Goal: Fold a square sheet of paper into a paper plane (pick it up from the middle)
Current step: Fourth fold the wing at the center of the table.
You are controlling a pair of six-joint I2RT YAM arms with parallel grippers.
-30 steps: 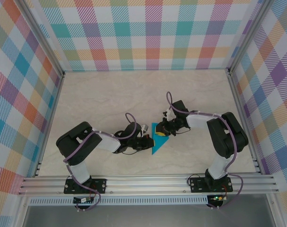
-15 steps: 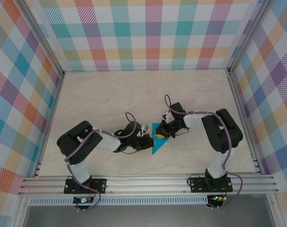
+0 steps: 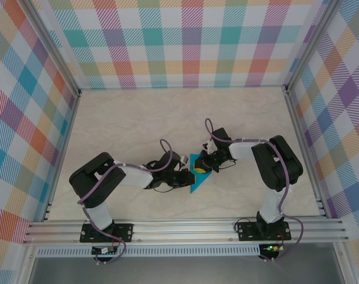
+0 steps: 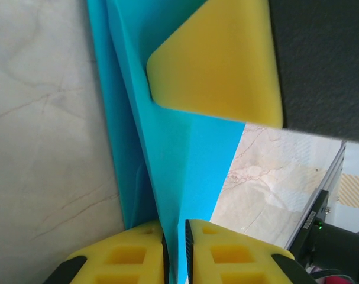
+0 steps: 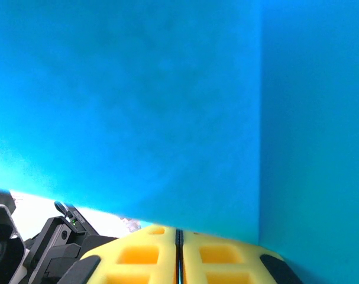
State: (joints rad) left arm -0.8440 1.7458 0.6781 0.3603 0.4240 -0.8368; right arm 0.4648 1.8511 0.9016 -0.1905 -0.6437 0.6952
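Observation:
The square sheet of paper (image 3: pixel 196 183) lies folded into a teal-blue pointed triangle at mid-table, between both arms. My left gripper (image 3: pixel 187 177) reaches it from the left. In the left wrist view the left gripper (image 4: pixel 175 236) has its jaws a narrow gap apart, and a raised fold of the paper (image 4: pixel 167 148) stands between them. My right gripper (image 3: pixel 204 167) comes in from the right onto the paper's upper part, and one of its yellow fingers (image 4: pixel 220 59) rests on the sheet. In the right wrist view the right gripper (image 5: pixel 179 236) has its pads pressed together at the edge of the paper (image 5: pixel 138 106).
The marble tabletop (image 3: pixel 138 118) stretches wide behind and to the left of the paper. An aluminium rail (image 3: pixel 179 228) runs along the near edge, and checkered walls (image 3: pixel 185 41) close in the back and sides. The left arm's dark body (image 5: pixel 49 242) sits close to the right gripper.
The left jaws have parted slightly around the paper fold. The right arm came down a little toward the paper a second ago and has held still since. The paper has stayed put.

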